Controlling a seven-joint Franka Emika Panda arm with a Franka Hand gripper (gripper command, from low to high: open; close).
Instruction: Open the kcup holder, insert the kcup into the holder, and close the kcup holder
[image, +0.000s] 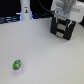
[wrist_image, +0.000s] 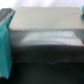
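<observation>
The tiny bright green pod with a white rim, the kcup (image: 18, 64), is lying near the pale surface's (image: 47, 55) front left edge in the exterior view. Far off, the black boxy kcup holder (image: 62, 27) is sitting toward the back right corner. The fingers (wrist_image: 5, 40) are standing spread around it, so opening seems in hand; next they need to catch the lid.

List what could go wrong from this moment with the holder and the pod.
1. The gripper sits right at the kcup holder; the wrist view shows a grey panel filling the frame between teal fingers. A misaligned grab could shove the block across the table rather than open it.
2. The kcup lies far off near the table's front; its rounded shape might roll when picked.
</observation>
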